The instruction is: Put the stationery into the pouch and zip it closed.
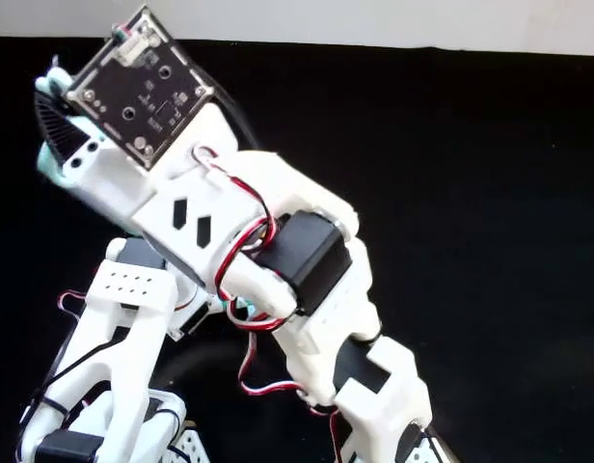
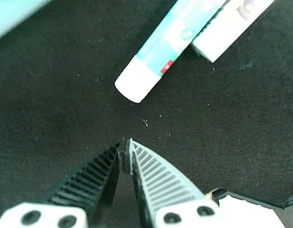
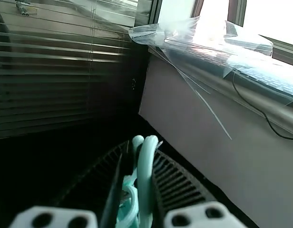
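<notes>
In the left wrist view my left gripper (image 2: 126,145) is shut with nothing in it, low over the black mat. Just past its tips lies a teal and white glue stick (image 2: 161,57), with a white eraser (image 2: 232,26) beside it. A pale teal surface (image 2: 13,14) fills one corner; I cannot tell whether it is the pouch. My right gripper (image 3: 142,142) is raised and points up toward a window, shut on a mint-green looped thing (image 3: 145,166) like scissor handles. The high view shows this raised gripper (image 1: 48,96) at the upper left with the mint-green thing (image 1: 48,166).
The raised right arm (image 1: 297,270) covers much of the high view and hides the table below it. The other white arm (image 1: 114,367) stands at the lower left. The black mat (image 1: 490,212) stretches to the right. Window blinds (image 3: 51,71) and a sill lie beyond the right gripper.
</notes>
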